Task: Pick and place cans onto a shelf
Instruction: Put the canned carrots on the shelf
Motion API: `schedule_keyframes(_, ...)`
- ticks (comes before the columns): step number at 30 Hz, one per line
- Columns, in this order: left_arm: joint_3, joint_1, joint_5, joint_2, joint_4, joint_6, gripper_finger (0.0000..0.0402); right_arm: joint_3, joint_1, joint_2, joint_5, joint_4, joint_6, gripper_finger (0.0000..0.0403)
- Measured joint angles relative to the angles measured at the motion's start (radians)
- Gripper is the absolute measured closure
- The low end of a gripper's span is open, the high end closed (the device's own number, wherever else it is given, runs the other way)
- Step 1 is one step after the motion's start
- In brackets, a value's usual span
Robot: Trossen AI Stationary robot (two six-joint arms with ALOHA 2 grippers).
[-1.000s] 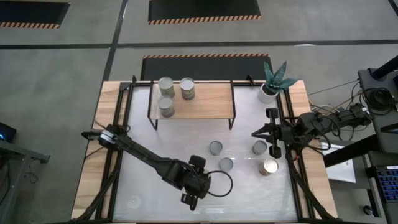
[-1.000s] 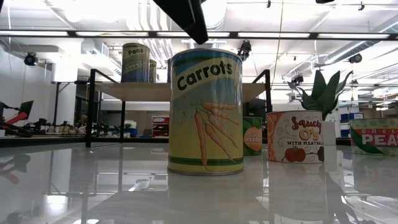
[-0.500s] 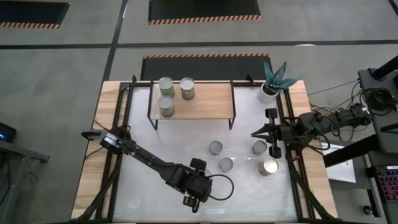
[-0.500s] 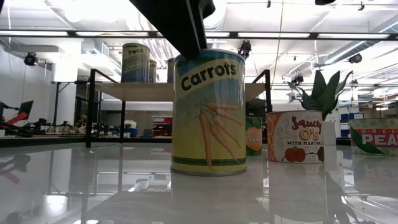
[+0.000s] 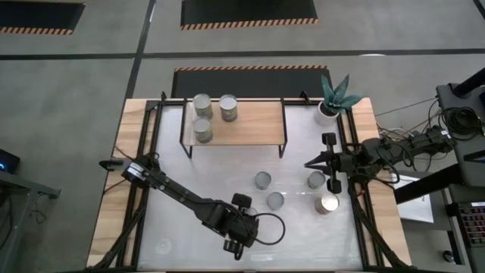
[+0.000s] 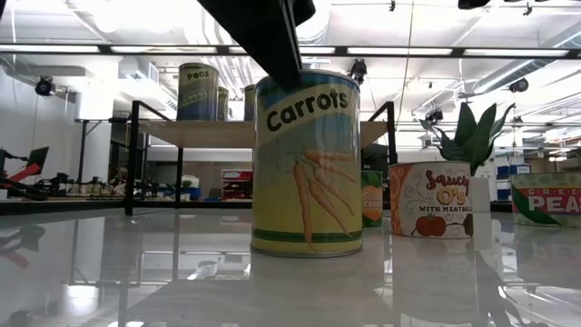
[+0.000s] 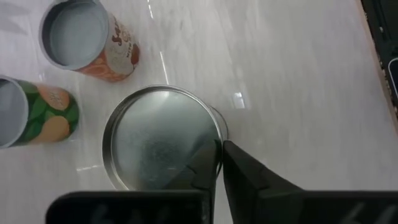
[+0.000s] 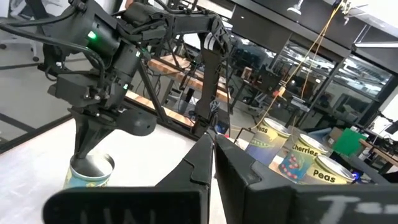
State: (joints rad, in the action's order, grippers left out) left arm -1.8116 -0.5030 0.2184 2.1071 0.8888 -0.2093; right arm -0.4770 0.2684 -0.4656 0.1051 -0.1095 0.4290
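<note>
A yellow carrots can (image 6: pixel 307 163) with a silvery top (image 7: pixel 158 137) stands upright on the white table near its front edge. My left gripper (image 7: pixel 220 149) comes down on it from above and is shut on its rim. In the high view the gripper (image 5: pixel 238 230) hides the can. Three cans (image 5: pixel 202 129) stand on the shelf (image 5: pixel 246 125) at the back. My right gripper (image 5: pixel 309 163) hangs shut near the right edge, beside a can (image 5: pixel 316 180), holding nothing. My left gripper pinches the carrots can's raised rim (image 7: pixel 217 132) between its two fingers, one fingertip (image 7: pixel 205 163) over the lid and the other (image 7: pixel 244 165) outside the wall. The fingers slant down from above. The can stands upright with its bottom on the table.
Loose cans stand mid-table (image 5: pixel 262 180), (image 5: pixel 275 200) and at the right (image 5: pixel 327 203). A potted plant (image 5: pixel 331 98) stands at the far right corner. Bare table lies left of the carrots can and before the shelf.
My left gripper has come down onto the carrots can's top. The can has slid a little to the right in the low view and turned slightly, staying upright on the table.
</note>
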Motion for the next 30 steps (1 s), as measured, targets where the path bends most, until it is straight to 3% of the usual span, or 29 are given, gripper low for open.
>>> schedule_keyframes(10,-0.141,0.000,0.076,0.002,0.159,0.091,0.0401,0.000,0.000,0.000,0.000,0.000,0.008,0.0394)
schedule_keyframes(24,-0.546,0.068,0.299,-0.002,0.554,0.325,0.0401,0.000,0.000,0.000,0.000,0.000,0.019,0.0394)
schedule_keyframes(30,-0.473,0.198,0.339,-0.106,0.595,0.389,0.0401,-0.001,0.000,0.000,0.000,0.000,0.020,0.0394)
